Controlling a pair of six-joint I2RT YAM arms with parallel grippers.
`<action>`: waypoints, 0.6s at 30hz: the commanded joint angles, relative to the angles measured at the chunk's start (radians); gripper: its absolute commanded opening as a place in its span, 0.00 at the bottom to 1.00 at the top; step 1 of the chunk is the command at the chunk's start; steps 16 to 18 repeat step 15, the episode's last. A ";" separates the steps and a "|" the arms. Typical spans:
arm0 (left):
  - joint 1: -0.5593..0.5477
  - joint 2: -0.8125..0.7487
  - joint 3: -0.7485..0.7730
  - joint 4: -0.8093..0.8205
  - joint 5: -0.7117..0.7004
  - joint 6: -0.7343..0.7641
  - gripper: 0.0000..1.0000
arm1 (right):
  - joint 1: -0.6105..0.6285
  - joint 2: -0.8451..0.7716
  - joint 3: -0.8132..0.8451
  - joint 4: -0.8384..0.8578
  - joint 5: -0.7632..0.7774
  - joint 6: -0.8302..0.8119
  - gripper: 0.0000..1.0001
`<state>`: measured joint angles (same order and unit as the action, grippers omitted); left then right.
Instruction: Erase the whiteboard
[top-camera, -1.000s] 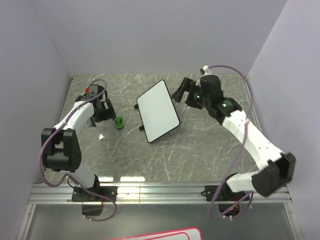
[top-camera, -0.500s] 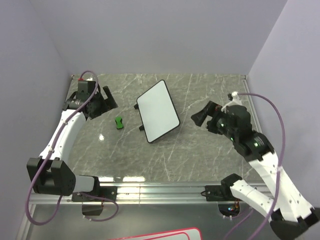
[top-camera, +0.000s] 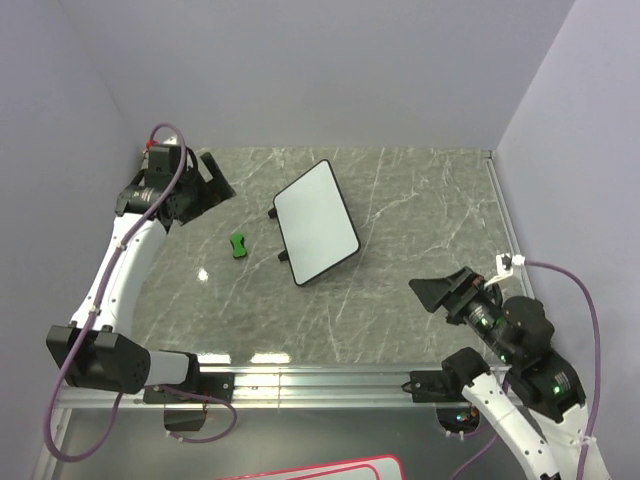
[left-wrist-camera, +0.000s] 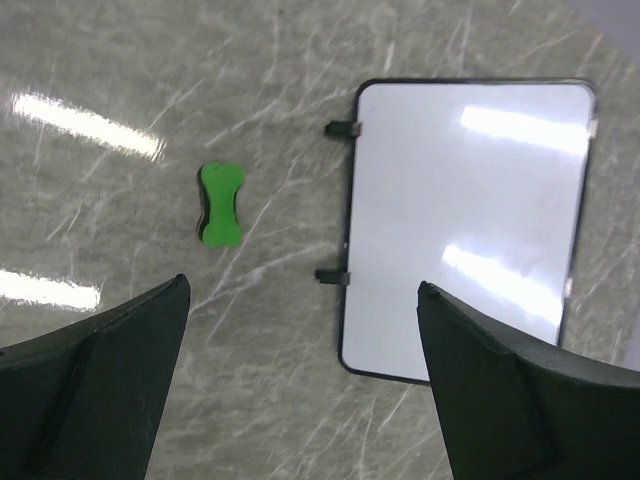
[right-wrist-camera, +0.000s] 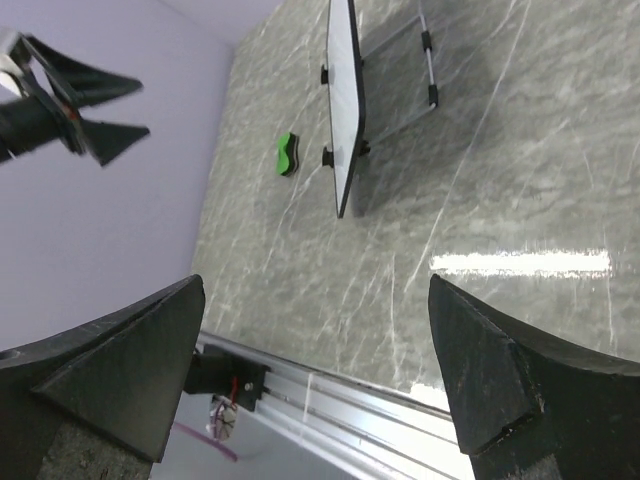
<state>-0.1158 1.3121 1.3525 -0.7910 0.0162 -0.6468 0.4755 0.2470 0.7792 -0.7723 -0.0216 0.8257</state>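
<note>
The whiteboard (top-camera: 316, 222) lies propped on a small stand in the middle of the grey marble table, its face clean white with a thin black rim and two black tabs on its left edge. It also shows in the left wrist view (left-wrist-camera: 465, 225) and edge-on in the right wrist view (right-wrist-camera: 345, 110). A green eraser (top-camera: 238, 245) lies left of it, also in the left wrist view (left-wrist-camera: 220, 204) and the right wrist view (right-wrist-camera: 286, 154). My left gripper (top-camera: 215, 183) is open and empty, high at the far left. My right gripper (top-camera: 440, 292) is open and empty, at the near right.
Lilac walls close the table at the back and both sides. An aluminium rail (top-camera: 320, 380) runs along the near edge. A red-rimmed white board (top-camera: 330, 469) lies below the rail. A small white glint of light shows near the eraser.
My right arm has swung back from beside the whiteboard to the near right corner. My left arm has lifted away from the eraser to the far left. Board and eraser have not moved.
</note>
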 joint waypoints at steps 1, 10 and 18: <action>-0.028 0.006 0.105 -0.051 -0.047 0.016 0.99 | 0.002 -0.107 -0.047 -0.038 -0.032 0.033 0.99; -0.050 -0.025 0.123 -0.077 -0.082 -0.004 0.99 | 0.002 -0.331 -0.021 -0.171 0.020 0.024 0.99; -0.117 0.024 0.244 -0.094 -0.267 -0.020 1.00 | 0.002 -0.469 0.000 -0.260 0.173 0.073 1.00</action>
